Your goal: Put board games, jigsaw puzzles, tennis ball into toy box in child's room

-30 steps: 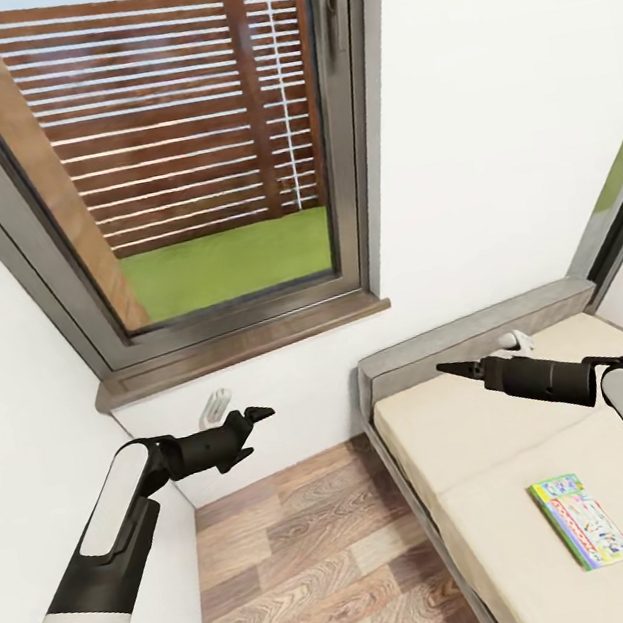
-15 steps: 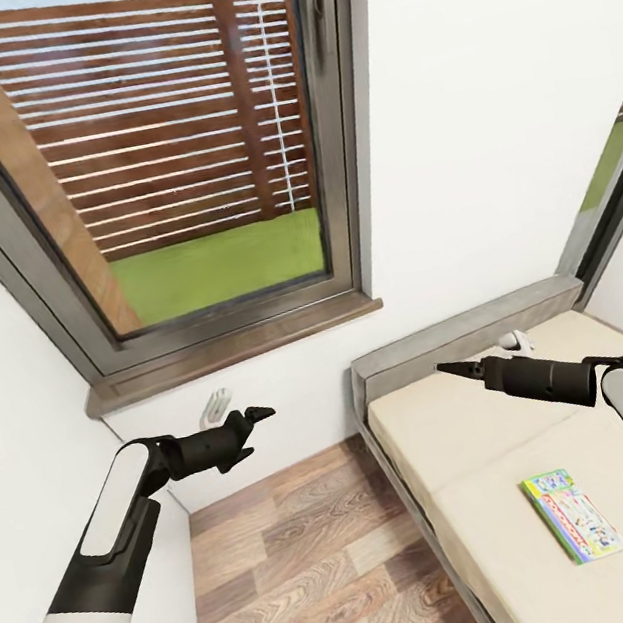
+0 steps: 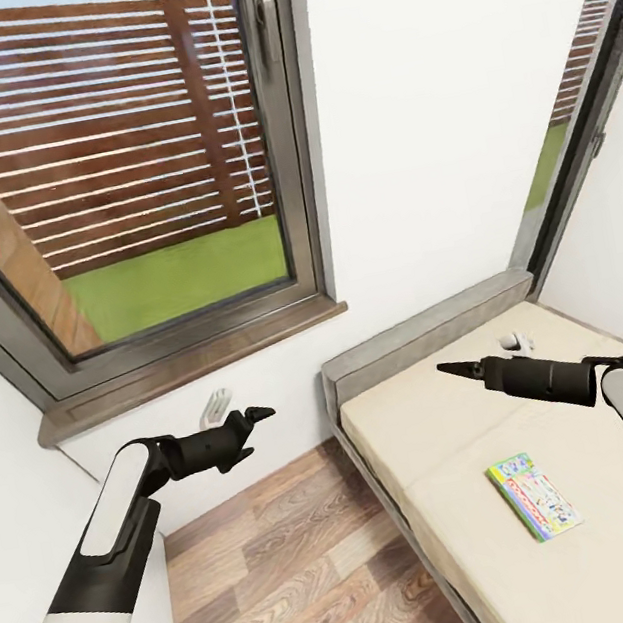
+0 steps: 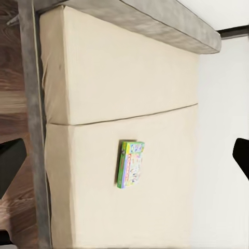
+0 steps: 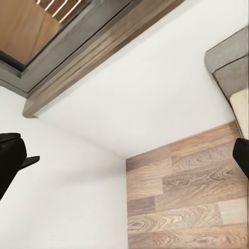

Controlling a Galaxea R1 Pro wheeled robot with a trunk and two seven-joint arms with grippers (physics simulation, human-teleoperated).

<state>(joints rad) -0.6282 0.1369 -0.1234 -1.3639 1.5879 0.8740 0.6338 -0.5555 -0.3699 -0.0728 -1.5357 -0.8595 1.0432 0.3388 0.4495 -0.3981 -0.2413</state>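
Note:
A colourful flat board game [image 3: 533, 495] lies on the cream mattress of the bed [image 3: 423, 435], and the left wrist view has the board game [image 4: 130, 164] between its dark fingers [image 4: 10, 165]. My right gripper [image 3: 450, 369] hangs open above the head end of the bed, well short of the game. My left gripper [image 3: 258, 415] is open over the wooden floor [image 3: 285, 579], holding nothing. The right wrist view has its fingers [image 5: 12, 158] spread wide over floor and wall. The toy box, table, puzzles and ball are out of view.
A large window [image 3: 126, 170] with a brown sill [image 3: 189, 367] fills the wall ahead. A grey headboard [image 3: 427, 333] meets the white wall. A small white part of my right arm shows over the bed's far end. A second window [image 3: 574, 125] stands at the right.
The camera has turned right, so the window, bed and board game have slid left in the picture. Both arms keep the same pose and both grippers stay open.

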